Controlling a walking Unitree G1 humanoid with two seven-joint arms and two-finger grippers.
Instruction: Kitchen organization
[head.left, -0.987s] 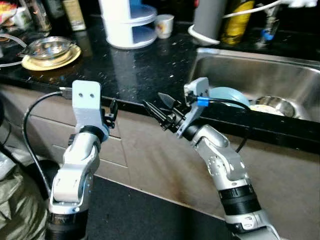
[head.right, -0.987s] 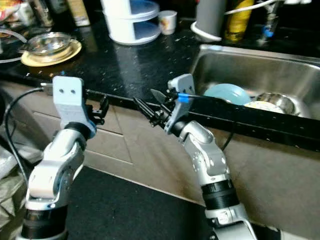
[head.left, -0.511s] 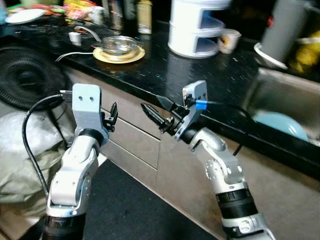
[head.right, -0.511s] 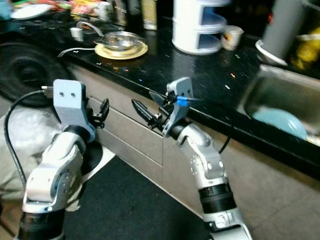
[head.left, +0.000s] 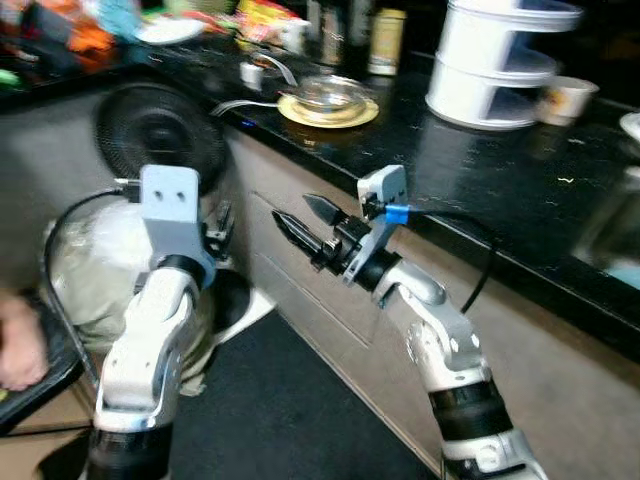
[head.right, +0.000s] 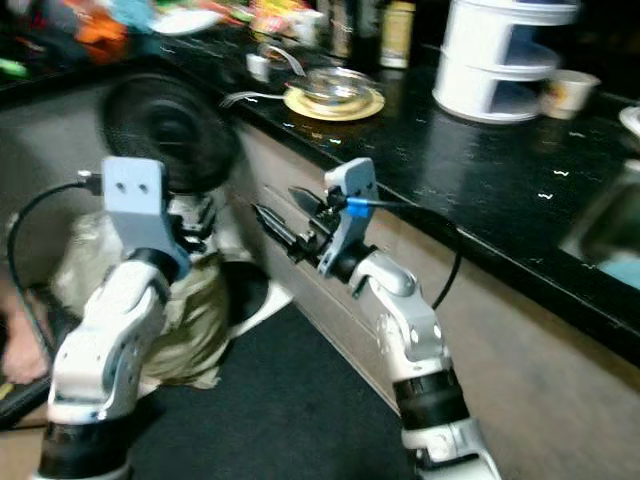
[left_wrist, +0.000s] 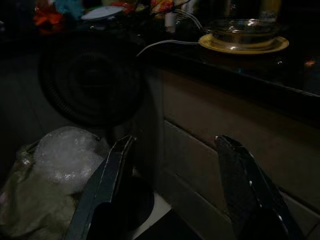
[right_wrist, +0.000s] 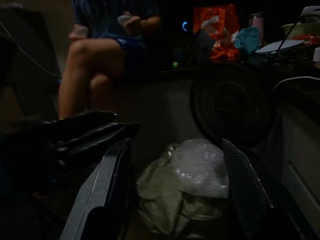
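Left eye view showed both arms raised before the black worktop (head.left: 480, 150), nothing carried. The left gripper (left_wrist: 172, 187) had its fingers spread wide and empty, facing the drawer fronts; the right gripper (right_wrist: 172, 192) was equally wide, empty, aimed at a bagged bundle (right_wrist: 192, 182) on the floor. A glass bowl (head.left: 328, 95) on its yellow plate (head.left: 340, 112) and a white tiered holder (head.left: 495, 60) sat untouched. Organizing looked barely begun.
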